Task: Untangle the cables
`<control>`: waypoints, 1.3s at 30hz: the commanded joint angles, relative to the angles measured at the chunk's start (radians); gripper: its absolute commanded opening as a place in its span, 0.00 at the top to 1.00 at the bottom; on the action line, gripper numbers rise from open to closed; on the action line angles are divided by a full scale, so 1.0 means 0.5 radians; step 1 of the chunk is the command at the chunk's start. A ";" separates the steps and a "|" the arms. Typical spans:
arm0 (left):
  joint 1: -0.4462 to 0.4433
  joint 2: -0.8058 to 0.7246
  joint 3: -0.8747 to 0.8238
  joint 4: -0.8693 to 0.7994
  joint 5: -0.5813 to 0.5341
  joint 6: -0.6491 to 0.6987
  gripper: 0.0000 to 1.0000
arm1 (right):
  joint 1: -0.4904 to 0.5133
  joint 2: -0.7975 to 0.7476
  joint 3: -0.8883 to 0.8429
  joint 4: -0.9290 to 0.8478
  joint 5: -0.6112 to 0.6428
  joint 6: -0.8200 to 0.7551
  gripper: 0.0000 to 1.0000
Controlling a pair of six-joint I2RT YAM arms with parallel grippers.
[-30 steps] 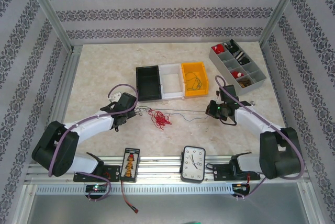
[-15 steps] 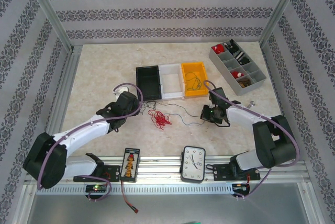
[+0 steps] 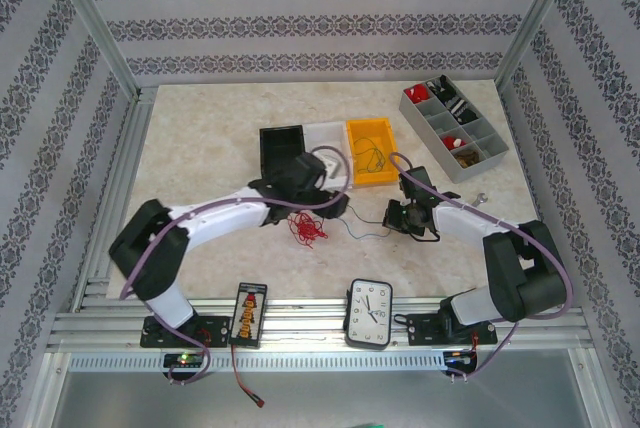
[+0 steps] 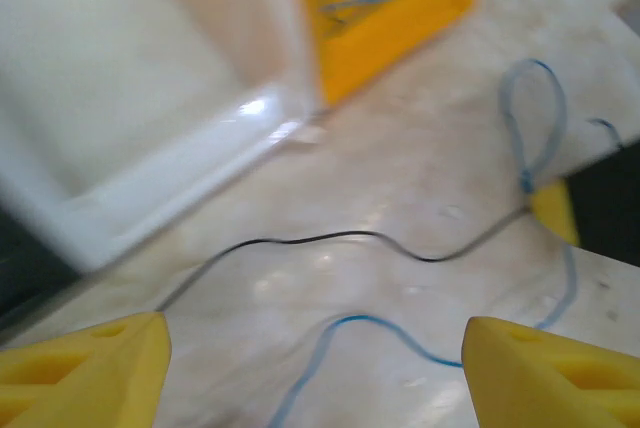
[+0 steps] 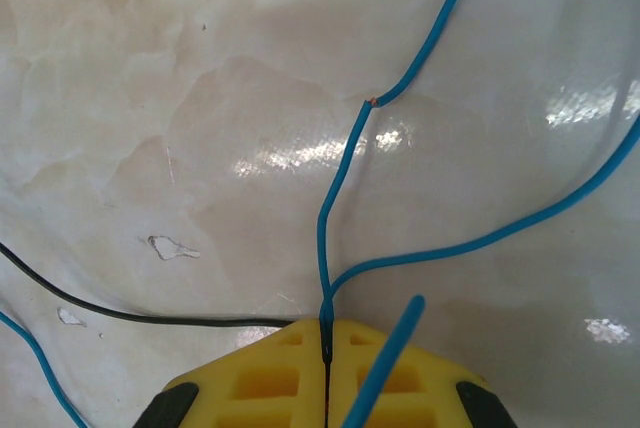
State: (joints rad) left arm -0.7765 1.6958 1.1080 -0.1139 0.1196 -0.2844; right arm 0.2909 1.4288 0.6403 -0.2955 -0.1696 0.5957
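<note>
Left gripper (image 3: 336,202): low over the counter (image 3: 200,128), just in front of the white bin (image 3: 330,138); jaws released and spread wide, nothing between the yellow pads (image 4: 80,368).
Under the left gripper: black cable (image 4: 340,238) snaking across bare counter, blue cable (image 4: 370,323) curving nearer the pads, neither touched.
Right gripper (image 5: 328,333): down close to the counter, right of centre, facing the left gripper; jaws clenched on the blue cable, pinched in the seam between the yellow tips.
Black cable at the right gripper: runs in from the left and ends at the same tips; gripped or only tucked under, cannot tell.
Blue cable ahead of the right gripper: splits into two strands just off the tips, one up across the counter with a small kink, one sweeping away to the right; a loose blue end lifted above the tips.
Red bunch (image 3: 306,228): loose squiggly heap on the counter between the two arms, nearer the left one, apart from both grippers.
Yellow bin (image 3: 393,153): rightmost of three bins in a row, thin wires (image 3: 372,158) lying inside.
Black bin (image 3: 280,143): leftmost of the row, partly covered by the left arm.
Grey tray (image 3: 430,143): far right of the counter, compartments with small red and black parts.
Clock (image 3: 369,313) and small black board (image 3: 247,313): on the rail at the near edge, well apart from the cables.
</note>
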 commanded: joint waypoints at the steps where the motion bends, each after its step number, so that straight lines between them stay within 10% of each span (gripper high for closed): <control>1: -0.117 0.274 0.284 -0.219 0.175 0.229 0.23 | 0.000 -0.059 0.006 -0.011 0.026 -0.038 0.98; 22: -0.196 0.878 0.678 -0.289 -0.245 0.134 0.25 | -0.033 -0.190 -0.072 0.021 -0.065 -0.075 0.97; 32: -0.173 0.992 0.643 -0.485 -0.471 0.074 1.00 | -0.039 -0.256 -0.089 -0.003 -0.093 -0.071 0.93; 39: -0.147 0.964 0.598 -0.523 -0.502 0.046 1.00 | -0.043 -0.187 -0.103 0.011 -0.051 -0.040 0.75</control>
State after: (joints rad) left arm -0.8646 2.1345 1.4506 -0.2440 -0.0757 -0.2436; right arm 0.2768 1.3178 0.6109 -0.2867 -0.2157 0.5739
